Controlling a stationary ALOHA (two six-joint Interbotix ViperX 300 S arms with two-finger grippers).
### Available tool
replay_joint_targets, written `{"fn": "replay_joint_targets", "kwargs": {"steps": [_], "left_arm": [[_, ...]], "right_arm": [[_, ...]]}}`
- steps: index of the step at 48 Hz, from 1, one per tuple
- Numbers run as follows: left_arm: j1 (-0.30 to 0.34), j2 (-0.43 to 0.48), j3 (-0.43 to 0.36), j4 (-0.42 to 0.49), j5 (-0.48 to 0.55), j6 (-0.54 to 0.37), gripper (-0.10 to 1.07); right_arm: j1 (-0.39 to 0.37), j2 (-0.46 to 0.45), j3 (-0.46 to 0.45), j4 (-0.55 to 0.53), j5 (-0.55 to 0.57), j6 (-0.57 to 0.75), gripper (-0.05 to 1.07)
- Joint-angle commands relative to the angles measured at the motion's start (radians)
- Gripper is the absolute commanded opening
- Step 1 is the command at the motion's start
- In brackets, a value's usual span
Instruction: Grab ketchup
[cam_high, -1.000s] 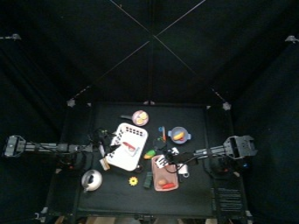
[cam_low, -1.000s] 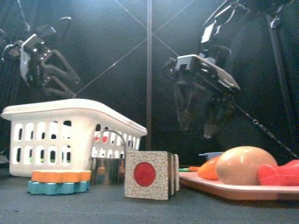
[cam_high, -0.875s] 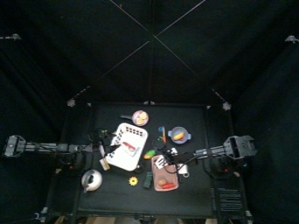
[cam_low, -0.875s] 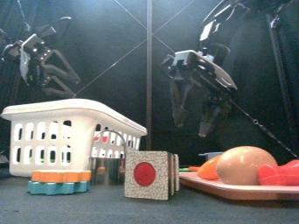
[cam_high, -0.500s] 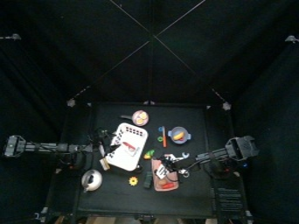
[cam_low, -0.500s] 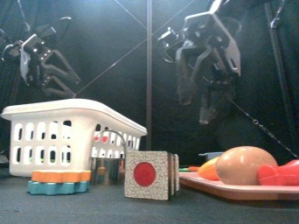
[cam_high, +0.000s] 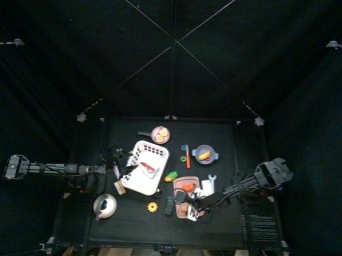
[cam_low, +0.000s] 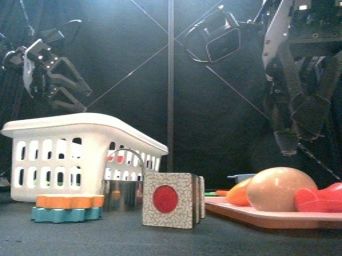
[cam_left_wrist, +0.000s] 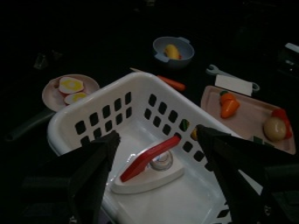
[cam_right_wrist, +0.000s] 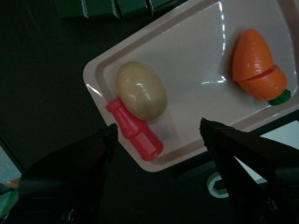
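Observation:
The ketchup (cam_right_wrist: 135, 131) is a red bottle lying on the pink tray (cam_right_wrist: 198, 35), right beside a tan potato (cam_right_wrist: 142, 87); a carrot (cam_right_wrist: 260, 66) lies farther along the tray. My right gripper (cam_right_wrist: 160, 131) hangs open just above the tray, its jaws wide to either side of the bottle and not touching it. In the front view the ketchup (cam_low: 322, 199) shows at the right edge beside the potato (cam_low: 281, 188), with the right gripper (cam_low: 302, 105) above. My left gripper (cam_left_wrist: 155, 136) rests open over the white basket (cam_left_wrist: 111, 114).
The basket holds a white item with a red handle (cam_left_wrist: 152, 156). A blue-grey bowl (cam_left_wrist: 173, 50), a plate with egg halves (cam_left_wrist: 70, 86) and a wrench (cam_left_wrist: 222, 73) lie beyond it. A box with a red dot (cam_low: 168, 199) and stacked gear-like pieces (cam_low: 70, 207) stand at the front.
My right arm has swung toward the table's front and right, coming over the pink tray, still open. The left arm has not moved.

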Motion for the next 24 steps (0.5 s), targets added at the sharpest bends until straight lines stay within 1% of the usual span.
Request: {"fn": "replay_joint_targets", "kwargs": {"steps": [1,6,11,24], "left_arm": [[0.0,0.0,-0.012,-0.011,0.003,0.0,1.02],[0.0,0.002,-0.011,-0.015,0.005,0.0,1.02],[0.0,0.0,-0.009,-0.015,0.003,0.0,1.02],[0.002,0.0,-0.009,-0.015,0.003,0.0,1.02]], "right_arm": [[-0.002,0.003,-0.034,-0.011,0.003,0.0,1.03],[0.0,0.032,-0.044,-0.026,0.012,-0.003,1.03],[0.009,0.038,-0.057,-0.037,0.025,-0.002,1.03],[0.038,0.04,-0.069,0.014,0.075,0.0,1.03]]}}
